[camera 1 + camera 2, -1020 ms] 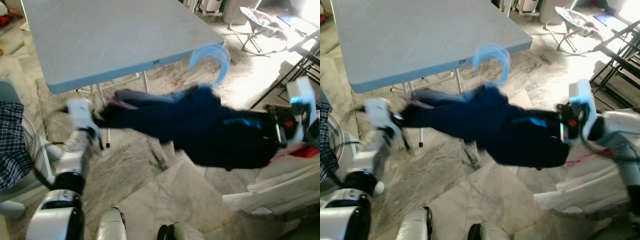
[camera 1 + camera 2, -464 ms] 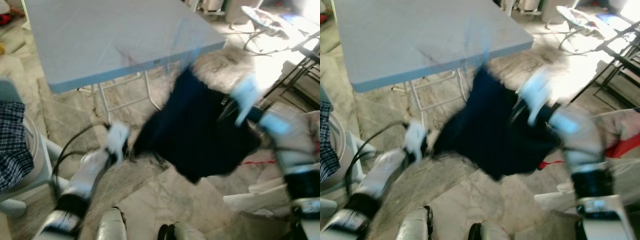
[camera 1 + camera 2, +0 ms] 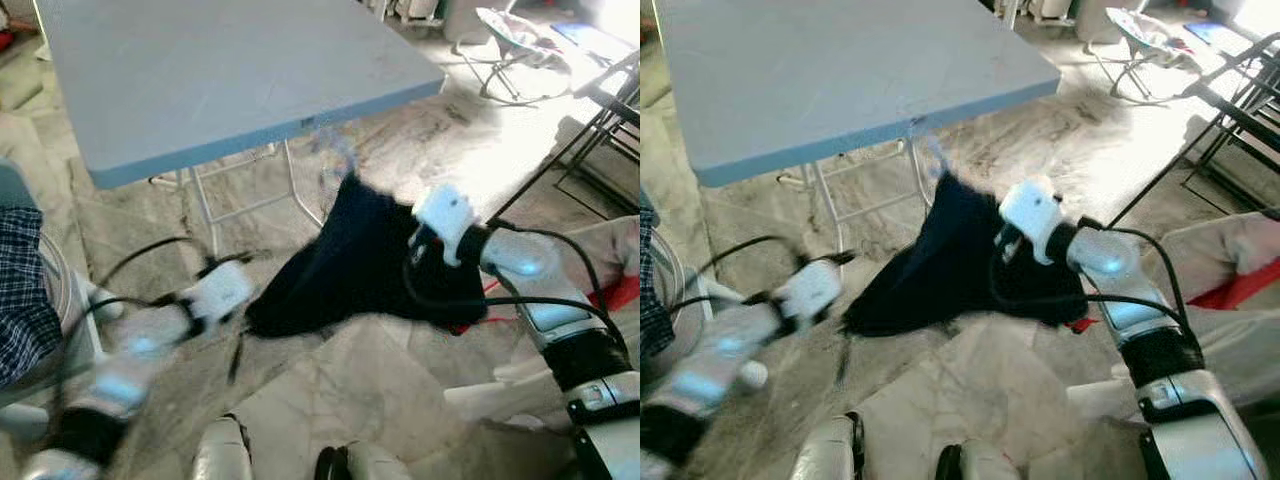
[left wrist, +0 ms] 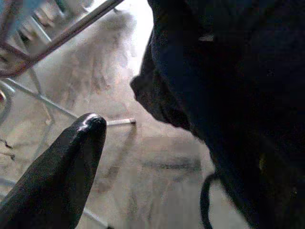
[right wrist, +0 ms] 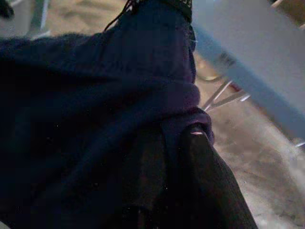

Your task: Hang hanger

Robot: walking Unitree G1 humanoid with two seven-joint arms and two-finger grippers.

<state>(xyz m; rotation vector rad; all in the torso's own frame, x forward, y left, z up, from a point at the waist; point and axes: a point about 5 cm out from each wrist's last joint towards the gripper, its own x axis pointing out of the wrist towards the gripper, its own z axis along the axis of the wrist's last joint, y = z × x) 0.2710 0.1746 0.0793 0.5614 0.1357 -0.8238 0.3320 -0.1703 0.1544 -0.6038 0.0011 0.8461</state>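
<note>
A dark navy garment (image 3: 360,260) hangs bunched in front of me, just off the table's near corner. A faint, blurred pale blue hanger hook (image 3: 335,150) sticks up from its top. My right gripper (image 3: 418,248) is shut on the garment's upper right part; in the right wrist view the fabric (image 5: 95,95) is bunched around its fingers (image 5: 209,186). My left gripper (image 3: 240,300), blurred, is low at the garment's lower left corner. In the left wrist view one black finger (image 4: 62,176) stands apart from the cloth (image 4: 238,95); the other finger is hidden.
The grey-blue folding table (image 3: 200,80) stands ahead on thin metal legs (image 3: 205,200). A chair with a checked cloth (image 3: 20,290) is at my left. At the right are a black rack (image 3: 600,120) and white and red fabric (image 3: 610,250). Marble floor (image 3: 380,390) lies below.
The garment was stretched wide between both grippers; now it hangs bunched from the right gripper, which swung in toward the centre. The left gripper moved inward and no longer pulls the cloth.
</note>
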